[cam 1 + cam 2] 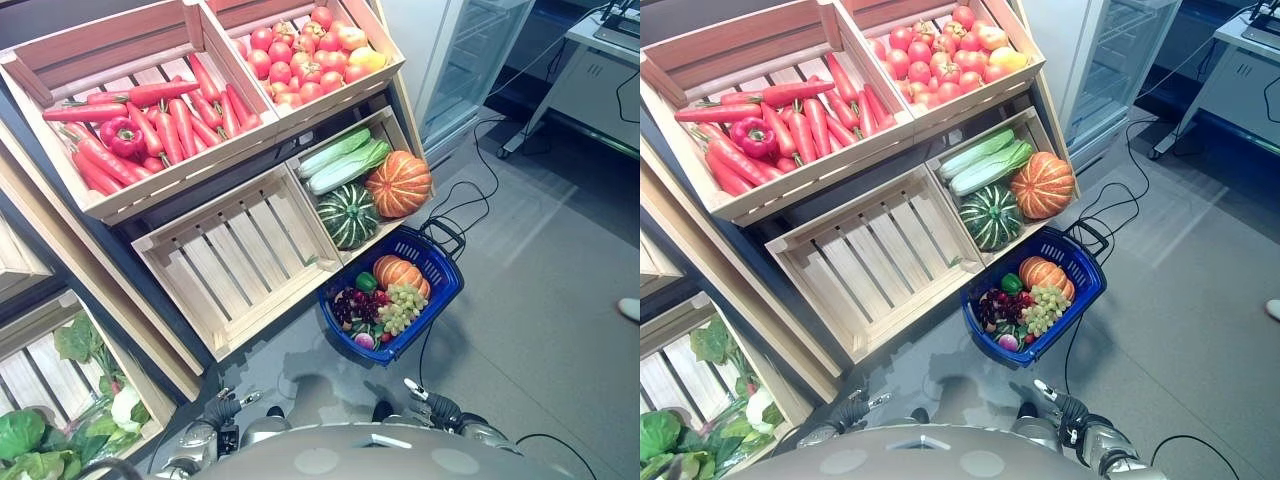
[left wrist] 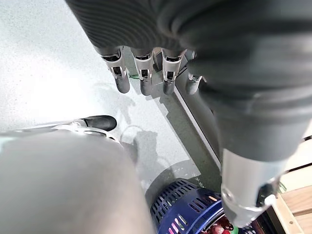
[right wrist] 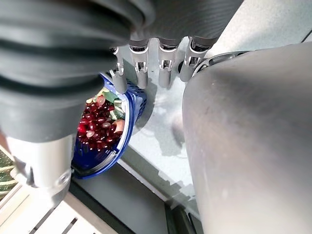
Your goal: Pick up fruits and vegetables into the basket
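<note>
I look down at a blue basket (image 1: pixel 438 262) that stands on the grey floor (image 1: pixel 540 330), just in front of the wooden shelf (image 1: pixel 160 210). In the basket I see a small orange pumpkin (image 1: pixel 398 271), green grapes (image 1: pixel 402 306), dark red grapes (image 1: pixel 352 304) and something small and green (image 1: pixel 366 282) beside the pumpkin. The basket touches the lowest crate of the shelf.

In that crate (image 1: pixel 405 130), just above the basket, lie a big orange pumpkin (image 1: pixel 398 183), a striped dark green squash (image 1: pixel 348 215) and two long pale green vegetables (image 1: pixel 345 160). The crate to its left (image 1: pixel 235 255) has only bare slats. The upper left crate (image 1: pixel 150 60) holds many long red chili peppers and one red pepper (image 1: pixel 122 137); the upper right crate holds red tomatoes (image 1: pixel 290 60). Leafy greens (image 1: pixel 30 440) lie in a low crate at the far left.

My left hand (image 2: pixel 141 73) hangs low over the floor, its fingers straight and side by side, holding nothing. My right hand (image 3: pixel 163 61) hangs the same way, fingers straight and relaxed, with the basket and its red grapes seen past them. Both hands are apart from the basket and from the shelf.
</note>
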### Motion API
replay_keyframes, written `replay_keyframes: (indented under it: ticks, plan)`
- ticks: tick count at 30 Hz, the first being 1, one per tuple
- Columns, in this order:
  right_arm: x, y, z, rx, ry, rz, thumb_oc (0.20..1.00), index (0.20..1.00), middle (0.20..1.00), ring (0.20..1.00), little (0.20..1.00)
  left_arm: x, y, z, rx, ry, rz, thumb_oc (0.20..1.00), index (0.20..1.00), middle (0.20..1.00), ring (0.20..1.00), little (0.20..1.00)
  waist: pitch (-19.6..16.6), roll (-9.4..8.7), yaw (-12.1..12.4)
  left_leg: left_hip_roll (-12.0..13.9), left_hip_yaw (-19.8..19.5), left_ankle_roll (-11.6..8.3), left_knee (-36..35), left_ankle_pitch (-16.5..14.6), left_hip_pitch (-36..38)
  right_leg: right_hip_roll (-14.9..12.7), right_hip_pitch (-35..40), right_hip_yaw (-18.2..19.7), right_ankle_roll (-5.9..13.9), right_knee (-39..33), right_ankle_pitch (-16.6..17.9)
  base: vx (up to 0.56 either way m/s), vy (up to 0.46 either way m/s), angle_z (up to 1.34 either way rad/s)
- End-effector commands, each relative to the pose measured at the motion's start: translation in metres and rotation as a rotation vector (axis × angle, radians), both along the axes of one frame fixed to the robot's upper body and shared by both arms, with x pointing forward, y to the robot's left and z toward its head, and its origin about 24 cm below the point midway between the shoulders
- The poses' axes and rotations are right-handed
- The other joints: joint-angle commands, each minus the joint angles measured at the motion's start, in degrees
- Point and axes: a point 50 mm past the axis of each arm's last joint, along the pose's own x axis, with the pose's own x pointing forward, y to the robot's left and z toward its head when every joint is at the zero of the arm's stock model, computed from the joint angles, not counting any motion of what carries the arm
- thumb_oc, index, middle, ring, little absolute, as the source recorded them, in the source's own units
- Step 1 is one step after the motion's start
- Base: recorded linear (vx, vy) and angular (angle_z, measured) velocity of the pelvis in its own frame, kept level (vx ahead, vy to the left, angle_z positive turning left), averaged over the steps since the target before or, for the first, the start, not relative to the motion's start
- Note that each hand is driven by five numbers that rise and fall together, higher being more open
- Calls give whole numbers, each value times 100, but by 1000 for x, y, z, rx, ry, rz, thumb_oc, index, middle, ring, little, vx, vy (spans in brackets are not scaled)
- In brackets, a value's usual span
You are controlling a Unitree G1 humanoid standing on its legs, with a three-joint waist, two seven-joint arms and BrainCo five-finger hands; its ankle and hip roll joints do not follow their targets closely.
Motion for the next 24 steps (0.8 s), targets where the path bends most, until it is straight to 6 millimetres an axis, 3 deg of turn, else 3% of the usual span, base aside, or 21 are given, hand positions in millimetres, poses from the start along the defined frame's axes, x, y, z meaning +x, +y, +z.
replay_keyframes:
  ticks: [1,8,24]
  plan:
    - [3,17,-3,28,24,61,1000,1000,1000,1000,1000,17,-6,1,-2,-4,-12,1000,1000,1000,1000,1000,184,-85,-114,23,42,145,153,-305,-101,-519,176,-179,438,165,-137,14,6,-4]
    - [3,13,-2,26,18,68,1000,1000,1000,1000,1000,28,-5,3,-4,-6,2,1000,1000,1000,1000,1000,184,-85,-169,28,60,155,174,-323,-120,-522,140,-129,434,175,-149,0,2,-4]
    - [1,10,-3,13,27,72,1000,1000,1000,1000,1000,26,-4,3,-10,5,30,1000,1000,1000,1000,1000,149,-51,-203,38,79,137,196,-347,-81,-539,195,-124,438,170,-178,0,0,0]
